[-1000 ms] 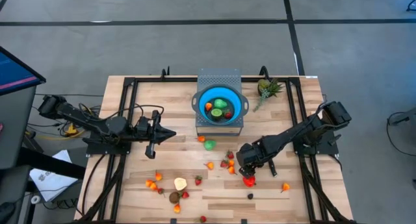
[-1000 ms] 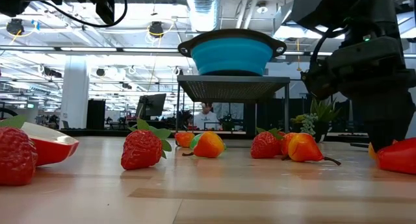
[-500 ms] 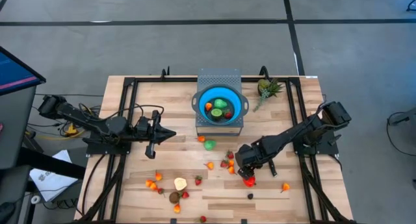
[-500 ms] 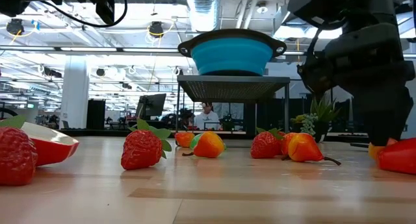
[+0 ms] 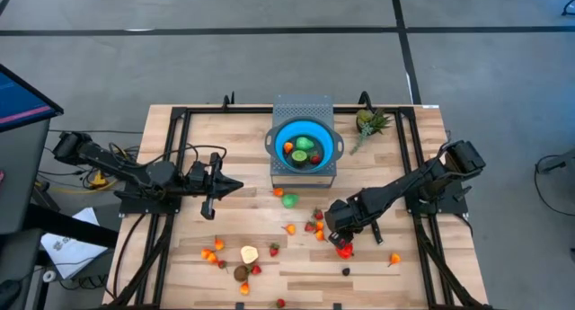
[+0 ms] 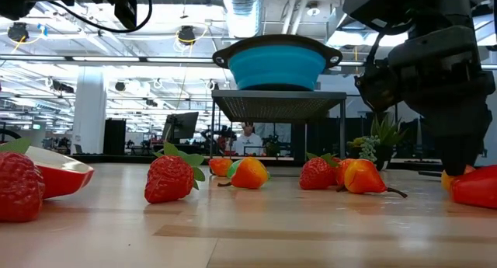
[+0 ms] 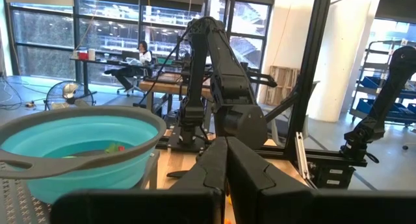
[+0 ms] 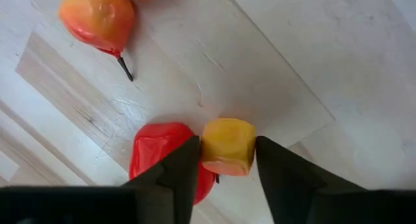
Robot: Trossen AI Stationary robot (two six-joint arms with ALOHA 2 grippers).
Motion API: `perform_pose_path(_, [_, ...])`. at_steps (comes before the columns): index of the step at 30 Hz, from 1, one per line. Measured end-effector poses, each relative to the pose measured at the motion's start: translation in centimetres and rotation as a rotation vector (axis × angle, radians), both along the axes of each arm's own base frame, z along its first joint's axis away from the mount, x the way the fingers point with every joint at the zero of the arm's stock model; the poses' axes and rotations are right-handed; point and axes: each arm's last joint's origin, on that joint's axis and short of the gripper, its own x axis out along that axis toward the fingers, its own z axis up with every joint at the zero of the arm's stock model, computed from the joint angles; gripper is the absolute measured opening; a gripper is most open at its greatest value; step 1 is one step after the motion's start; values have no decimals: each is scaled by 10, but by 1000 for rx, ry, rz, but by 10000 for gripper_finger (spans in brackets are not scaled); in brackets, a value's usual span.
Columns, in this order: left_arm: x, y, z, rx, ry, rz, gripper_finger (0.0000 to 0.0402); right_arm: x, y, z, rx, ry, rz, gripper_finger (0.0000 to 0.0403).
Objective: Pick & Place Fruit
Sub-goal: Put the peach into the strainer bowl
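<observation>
My right gripper (image 8: 226, 141) points down over the table's near right part (image 5: 340, 239), shut on a small yellow-orange fruit (image 8: 226, 147). A red fruit (image 8: 158, 160) lies on the wood right beside it (image 5: 345, 251). Further toy fruits lie scattered: an orange-red one (image 8: 99, 16), strawberries (image 5: 314, 222), a green one (image 5: 289, 200) and a cluster near the front left (image 5: 241, 256). The blue bowl (image 5: 304, 146) sits on a grey perforated stand (image 5: 303, 108) and holds a few fruits. My left gripper (image 5: 235, 186) waits shut at mid left, above the table. My right gripper pinches the yellow-orange fruit by its two opposite sides (image 8: 207, 149) between the two fingers (image 8: 183, 169), coming from above and pointing down. The fruit sits low, next to the red fruit (image 6: 475, 187); I cannot tell whether it is clear of the table.
A spiky green-leaved piece (image 5: 370, 121) lies at the far right. An orange fruit (image 5: 393, 258) and a small dark one (image 5: 346, 271) lie near the right gripper. Black frame rails (image 5: 422, 229) run along both table sides. Bare wood lies between the stand and the left arm.
My right gripper has edged slightly toward the table's left and a little upward. The red fruit beside it has stayed in place.
</observation>
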Motion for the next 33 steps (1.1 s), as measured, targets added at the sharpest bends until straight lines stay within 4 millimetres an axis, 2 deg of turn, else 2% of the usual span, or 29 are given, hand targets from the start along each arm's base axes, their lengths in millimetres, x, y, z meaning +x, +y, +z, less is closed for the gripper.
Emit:
perform_pose_path(4, [0,0,0,1,3,0,2,0,0,0,-1,0,0,100])
perform_pose_path(7, [0,0,0,1,2,0,2,-1,0,0,-3,6,0,92])
perform_pose_path(33, [0,0,0,2,5,0,2,-1,-1,0,-25,-14,88,95])
